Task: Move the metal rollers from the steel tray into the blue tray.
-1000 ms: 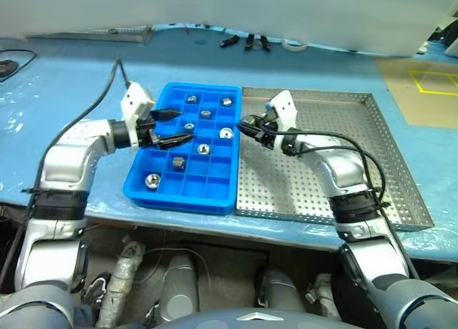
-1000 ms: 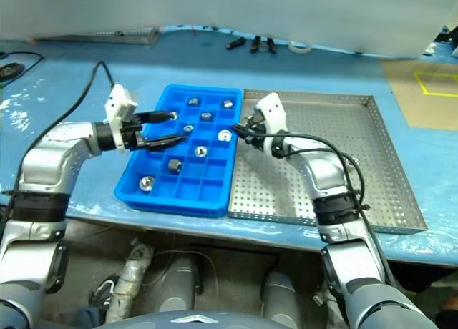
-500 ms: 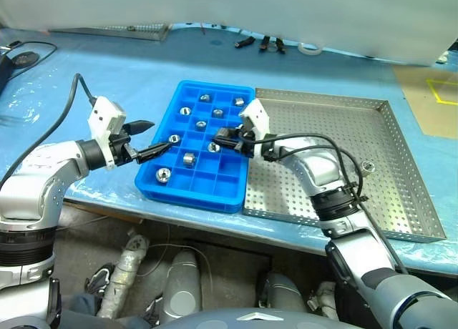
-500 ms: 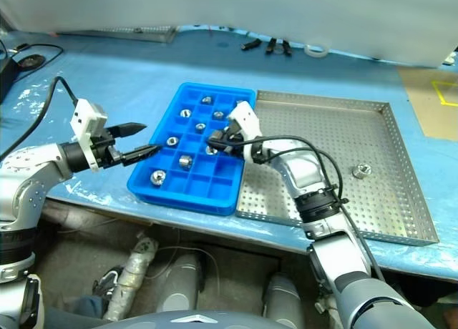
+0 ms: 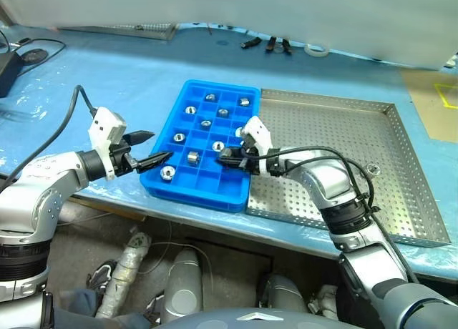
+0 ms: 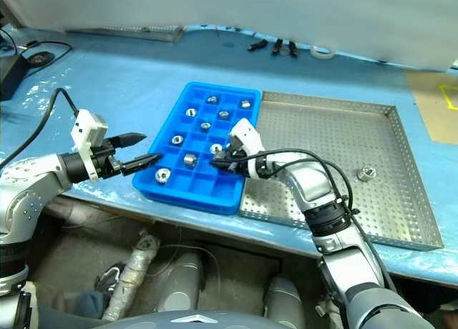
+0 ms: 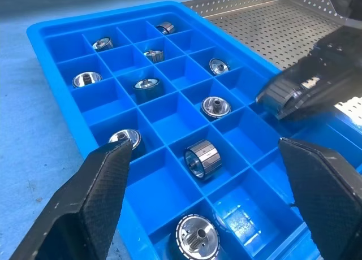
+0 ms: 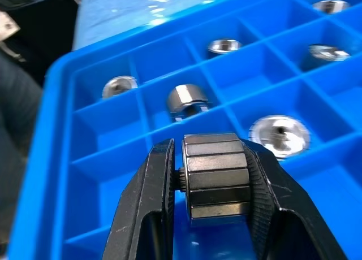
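The blue tray (image 5: 197, 195) lies on the table with several metal rollers (image 7: 202, 158) sitting singly in its compartments. To its right is the steel tray (image 5: 322, 129), where one roller (image 5: 370, 169) lies near the right rim. My right gripper (image 5: 223, 157) hovers over the blue tray's near right compartments, shut on a ribbed metal roller (image 8: 218, 175) clamped between both fingers. My left gripper (image 5: 159, 146) stands open just off the tray's near left edge, holding nothing and pointing toward the tray.
The table has a blue cover (image 5: 107, 79). Black tools (image 5: 275, 44) and a white tape ring (image 5: 316, 50) lie at the back, and a black device with a cable (image 5: 11, 61) at the far left. The table's front edge runs just below both trays.
My right gripper carried its roller from the seam between the trays to over the blue tray's near compartments. My left gripper drew back off the blue tray to its left edge. The camera shifted.
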`<act>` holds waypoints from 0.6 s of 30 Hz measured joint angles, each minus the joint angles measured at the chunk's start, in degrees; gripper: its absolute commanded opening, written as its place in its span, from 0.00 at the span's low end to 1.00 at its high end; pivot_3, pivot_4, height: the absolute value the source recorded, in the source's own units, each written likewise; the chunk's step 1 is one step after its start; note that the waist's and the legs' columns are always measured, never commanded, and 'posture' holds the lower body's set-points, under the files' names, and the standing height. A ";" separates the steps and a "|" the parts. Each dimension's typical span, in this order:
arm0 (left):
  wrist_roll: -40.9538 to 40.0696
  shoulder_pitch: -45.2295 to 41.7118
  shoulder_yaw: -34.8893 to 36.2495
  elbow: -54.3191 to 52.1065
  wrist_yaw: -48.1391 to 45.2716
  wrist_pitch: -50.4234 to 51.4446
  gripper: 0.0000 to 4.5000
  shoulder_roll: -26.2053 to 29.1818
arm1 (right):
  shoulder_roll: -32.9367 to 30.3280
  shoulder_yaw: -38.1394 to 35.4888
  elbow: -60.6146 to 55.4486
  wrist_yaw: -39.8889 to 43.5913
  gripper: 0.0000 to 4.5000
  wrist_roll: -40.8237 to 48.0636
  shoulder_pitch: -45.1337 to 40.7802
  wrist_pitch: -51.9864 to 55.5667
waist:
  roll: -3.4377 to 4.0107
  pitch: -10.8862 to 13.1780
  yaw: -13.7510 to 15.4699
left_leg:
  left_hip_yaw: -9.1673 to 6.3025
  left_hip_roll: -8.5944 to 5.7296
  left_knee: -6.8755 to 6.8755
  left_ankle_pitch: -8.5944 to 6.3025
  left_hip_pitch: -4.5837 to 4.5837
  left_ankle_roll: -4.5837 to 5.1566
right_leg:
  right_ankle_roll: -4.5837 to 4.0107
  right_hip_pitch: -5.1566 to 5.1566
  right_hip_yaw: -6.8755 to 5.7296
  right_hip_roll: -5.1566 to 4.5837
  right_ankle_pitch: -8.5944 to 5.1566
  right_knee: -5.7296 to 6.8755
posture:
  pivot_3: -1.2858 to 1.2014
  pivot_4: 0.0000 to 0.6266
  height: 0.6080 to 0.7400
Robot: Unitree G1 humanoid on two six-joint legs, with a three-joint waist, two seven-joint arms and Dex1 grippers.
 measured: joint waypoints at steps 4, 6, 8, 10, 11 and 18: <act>-0.16 -1.47 -1.14 0.30 -0.07 -0.03 0.96 -0.01 | -1.34 -0.16 -0.01 0.15 0.27 -0.13 -0.02 -0.79 | -0.01 -0.01 -0.05 | -0.01 -0.02 -0.01 0.11 -0.02 -0.17 | -0.01 0.01 -0.01 0.01 0.02 -0.04 | 0.64 0.24 1.00; -0.18 -2.22 -1.82 0.72 -0.21 -0.07 0.96 -0.02 | -1.73 -0.50 -0.14 0.16 0.27 -0.13 0.01 -0.79 | -0.01 -0.01 -0.26 | -0.01 -0.02 0.00 0.11 -0.04 -0.17 | -0.01 0.00 -0.02 0.02 0.02 -0.06 | 0.64 0.24 1.00; -0.17 -3.15 -2.44 1.33 -0.26 -0.17 0.96 -0.02 | -2.08 -0.59 -0.57 0.16 0.27 -0.11 0.07 -0.78 | -0.01 -0.01 -0.41 | -0.01 -0.01 0.00 0.11 -0.04 -0.17 | -0.02 0.00 -0.04 0.04 0.02 -0.06 | 0.63 0.24 1.00; -0.14 -3.73 -2.72 2.03 -0.50 -0.38 0.96 -0.02 | -2.22 -0.65 -1.42 0.19 0.27 -0.05 0.52 -0.76 | -0.01 -0.01 -0.48 | -0.01 -0.01 0.00 0.11 -0.04 -0.17 | -0.02 0.00 -0.04 0.04 0.01 -0.07 | 0.63 0.24 1.00; -0.13 -3.95 -2.90 2.48 -0.58 -0.49 0.96 -0.03 | -2.26 -0.65 -1.71 0.27 0.35 0.00 0.87 -0.76 | -0.01 -0.01 -0.51 | -0.01 -0.01 0.00 0.11 -0.04 -0.16 | -0.02 0.00 -0.04 0.04 0.02 -0.07 | 0.63 0.24 1.00; 0.17 -5.36 -4.27 4.44 -1.49 -1.63 0.96 -0.04 | -2.16 -0.65 -1.67 -0.42 0.70 -0.10 1.46 -0.78 | -0.01 -0.01 -0.55 | -0.01 -0.01 0.01 0.12 -0.02 -0.17 | -0.02 0.01 -0.04 0.04 0.02 -0.02 | 0.62 0.24 1.00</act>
